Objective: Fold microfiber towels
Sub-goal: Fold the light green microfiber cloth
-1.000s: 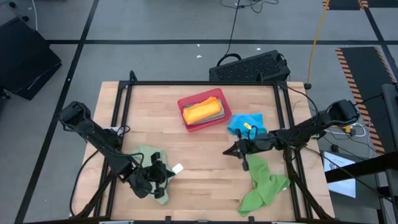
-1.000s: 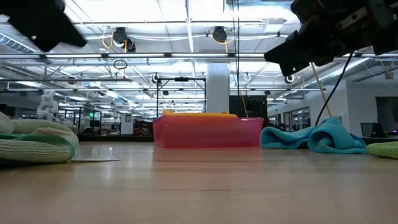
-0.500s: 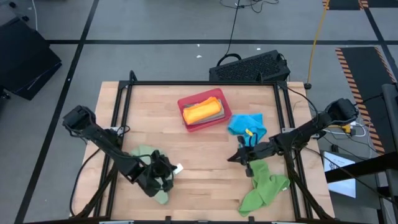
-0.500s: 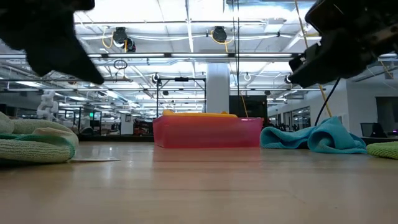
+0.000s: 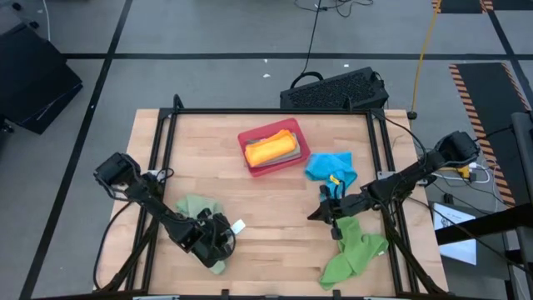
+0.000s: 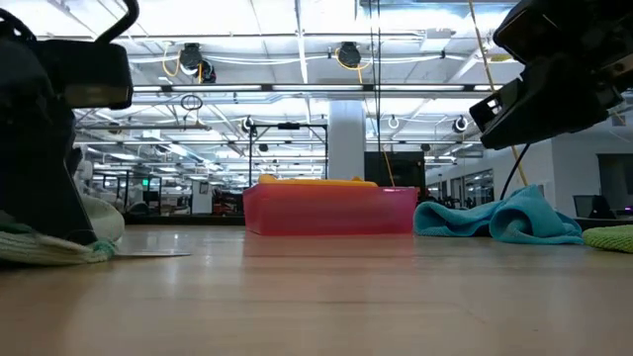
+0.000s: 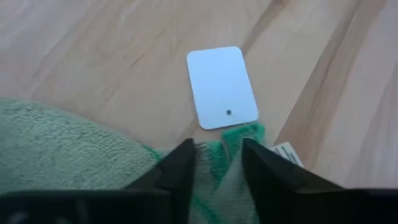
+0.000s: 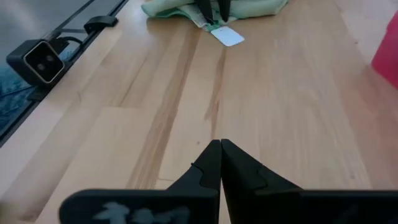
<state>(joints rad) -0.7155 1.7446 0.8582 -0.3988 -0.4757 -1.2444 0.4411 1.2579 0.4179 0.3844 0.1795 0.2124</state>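
Observation:
A crumpled sage green towel (image 5: 193, 208) lies near the table's near left corner, a white tag (image 7: 221, 84) beside its corner. My left gripper (image 5: 221, 242) is down at that corner, fingers open, pointing steeply down (image 7: 217, 146). My right gripper (image 5: 314, 217) hovers shut above bare wood (image 8: 221, 144), between a bright blue towel (image 5: 328, 165) and a bunched bright green towel (image 5: 354, 250). An orange towel (image 5: 271, 148) lies folded in the red tray (image 5: 250, 167). My left gripper comes from above at the sage towel's corner beside the tag. The corner's green-stitched edge (image 7: 219, 163) lies in the gap between the two open fingers. The towel rests on the table. Whether the fingertips (image 7: 185, 149) touch the cloth I cannot tell.
The red tray (image 6: 326, 210) stands at the far middle, the blue towel (image 6: 504, 218) to its right. A black metal frame (image 5: 166, 142) runs along the table's edges. Bare wood (image 5: 275, 217) lies between the two grippers.
My left gripper has sunk from above the table down onto the sage towel's corner by the tag, rolling as it went. My right gripper has drifted a little toward the near edge and stayed shut. The towels have kept their places.

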